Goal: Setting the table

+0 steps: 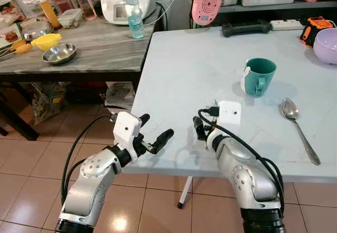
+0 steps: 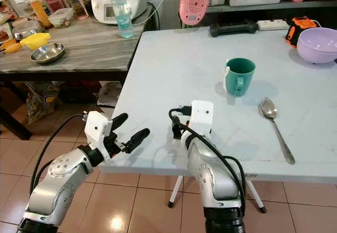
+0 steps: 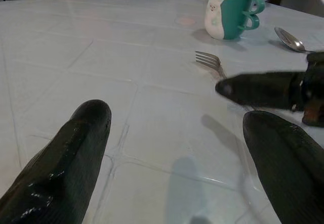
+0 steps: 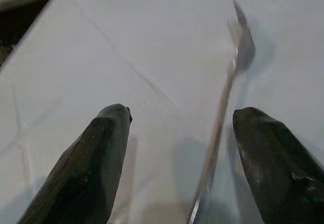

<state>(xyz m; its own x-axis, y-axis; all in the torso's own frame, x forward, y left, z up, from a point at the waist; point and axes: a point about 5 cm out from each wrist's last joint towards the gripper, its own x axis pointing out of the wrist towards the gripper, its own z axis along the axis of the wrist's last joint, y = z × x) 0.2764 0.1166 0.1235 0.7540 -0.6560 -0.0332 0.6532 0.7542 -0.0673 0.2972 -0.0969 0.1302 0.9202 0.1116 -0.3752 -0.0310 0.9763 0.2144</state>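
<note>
The pale table (image 1: 210, 64) carries a green mug (image 1: 259, 76) and a spoon (image 1: 298, 128). The fork (image 4: 230, 77) lies flat between the right tool's (image 4: 182, 153) wide fingers, while the left tool (image 1: 156, 136) hangs wide at the near edge. Closing off-centre could skid the thin handle away

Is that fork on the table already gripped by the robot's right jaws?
No: the fork lies flat on the table between the open right gripper fingers, untouched.
</note>
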